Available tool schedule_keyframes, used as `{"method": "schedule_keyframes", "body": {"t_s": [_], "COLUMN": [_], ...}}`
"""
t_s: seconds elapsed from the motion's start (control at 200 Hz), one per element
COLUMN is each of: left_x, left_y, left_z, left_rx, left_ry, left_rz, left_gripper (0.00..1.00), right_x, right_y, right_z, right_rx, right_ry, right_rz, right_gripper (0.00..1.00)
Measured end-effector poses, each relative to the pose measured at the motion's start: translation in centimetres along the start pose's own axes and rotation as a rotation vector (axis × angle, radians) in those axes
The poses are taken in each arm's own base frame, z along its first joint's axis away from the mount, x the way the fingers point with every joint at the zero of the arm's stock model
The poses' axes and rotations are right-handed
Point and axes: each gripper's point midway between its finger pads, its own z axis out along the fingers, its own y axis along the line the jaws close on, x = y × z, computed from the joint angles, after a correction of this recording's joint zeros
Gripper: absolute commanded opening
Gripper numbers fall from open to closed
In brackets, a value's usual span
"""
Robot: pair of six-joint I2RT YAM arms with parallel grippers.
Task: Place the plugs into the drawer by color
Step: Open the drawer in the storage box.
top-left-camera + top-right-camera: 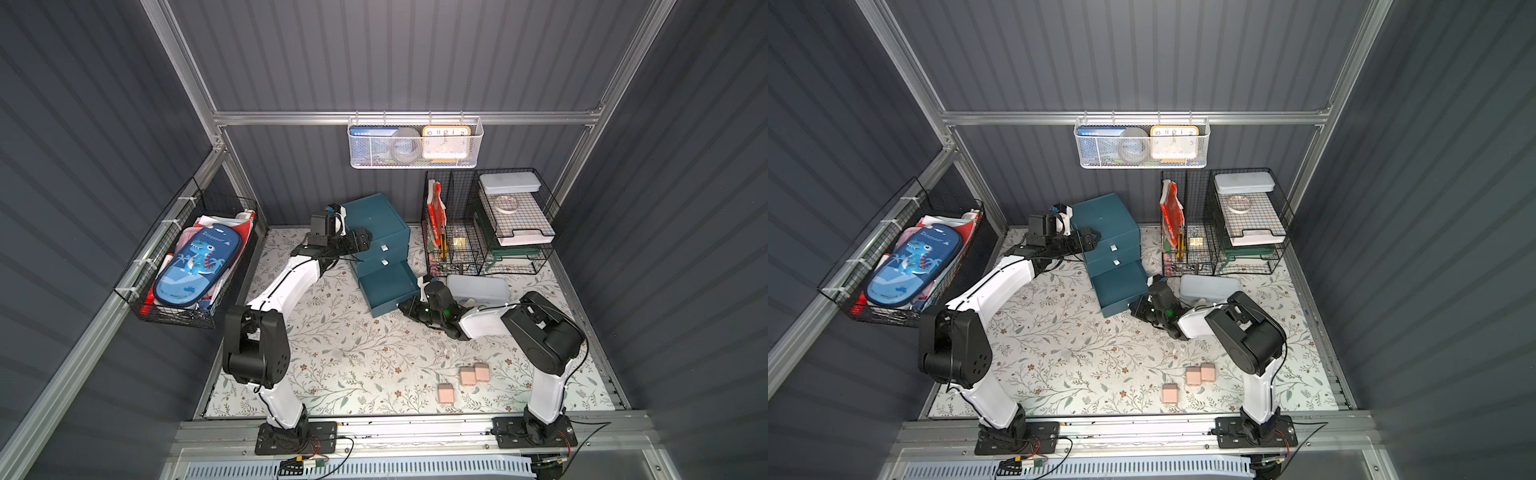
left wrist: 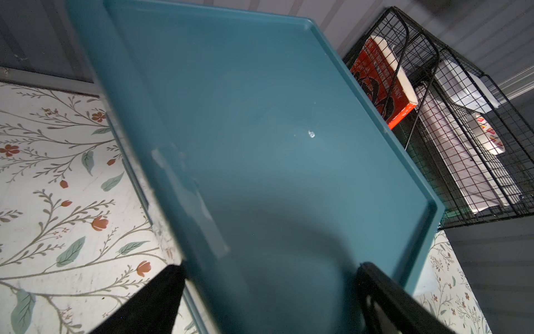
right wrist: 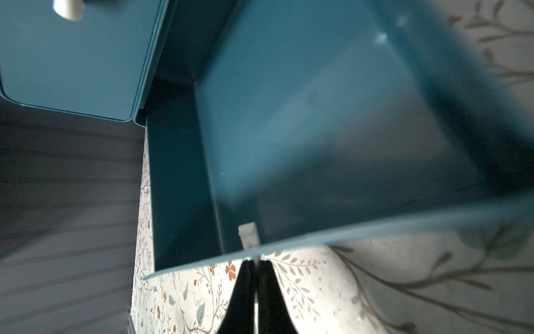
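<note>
The drawer is a dark teal cabinet at the back middle of the table. Its two upper trays are shut. The bottom tray is pulled out, and what I see of its inside holds nothing. My right gripper is shut on that tray's white pull tab at the front wall. My left gripper is open, its fingers straddling the cabinet's upper left edge. Three peach pink plugs lie on the mat at the front right, far from both grippers.
A pale grey-blue case lies just behind my right wrist. Black wire racks stand at the back right. A wire basket with a dinosaur pencil case hangs on the left wall, and a white mesh basket on the back wall.
</note>
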Motion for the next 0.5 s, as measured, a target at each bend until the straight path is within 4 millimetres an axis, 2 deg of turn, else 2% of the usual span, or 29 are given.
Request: {"method": "schedule_keyframes", "body": {"t_s": [0.07, 0.19, 0.245, 0.355, 0.5], "left_x": [0.0, 0.0, 0.0, -0.1, 0.0], "left_y": [0.0, 0.0, 0.0, 0.0, 0.0], "left_z": [0.0, 0.0, 0.0, 0.0, 0.1], "left_rx": [0.000, 0.000, 0.000, 0.001, 0.002], "left_ry": [0.000, -0.001, -0.001, -0.002, -0.003], "left_rz": [0.000, 0.000, 0.000, 0.000, 0.000], "left_gripper": [0.97, 0.97, 0.97, 0.97, 0.97], "right_x": [0.0, 0.1, 0.2, 0.4, 1.3], "right_y": [-0.1, 0.0, 0.0, 1.0, 2.9], "right_z": [0.0, -0.3, -0.7, -2.4, -6.2], "right_rx": [0.001, 0.009, 0.022, 0.046, 0.104], "right_ry": [0.000, 0.007, 0.016, 0.036, 0.055], "right_rz": [-0.006, -0.018, -0.036, -0.070, -0.149], "right_gripper": [0.03, 0.31, 0.39, 0.46, 0.48]}}
